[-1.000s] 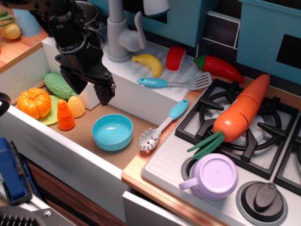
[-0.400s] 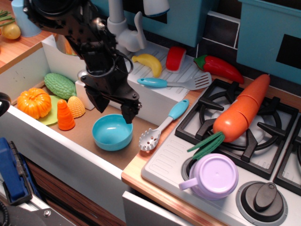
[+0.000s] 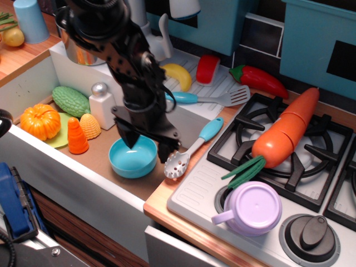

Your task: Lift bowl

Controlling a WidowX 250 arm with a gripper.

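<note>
Step in hand: the approach is nearly done and the grasp is not yet made; the gripper (image 3: 149, 143) hangs over the bowl's right half
Bowl: the turquoise bowl (image 3: 132, 157) sits upright and empty on the brown floor of the toy sink (image 3: 105, 161), just left of the slotted spoon (image 3: 192, 147) and right of the orange cone (image 3: 77, 137)
Claw: spread open, one finger pointing down into the bowl's hollow, the other outside the right rim close to the spoon's head, so the rim lies between them
Contact: whether the inner finger touches the bowl's floor cannot be told from this view
Next move: judged from the straddle, a short descent, then closing on the right wall and a straight lift
Care needed: the outer finger is very near the slotted spoon and could catch or nudge it on closing; a glossy thin rim may slip if pinched too high
Nearby: pumpkin (image 3: 40, 120) and white shaker (image 3: 103, 104) stand apart to the left
</note>
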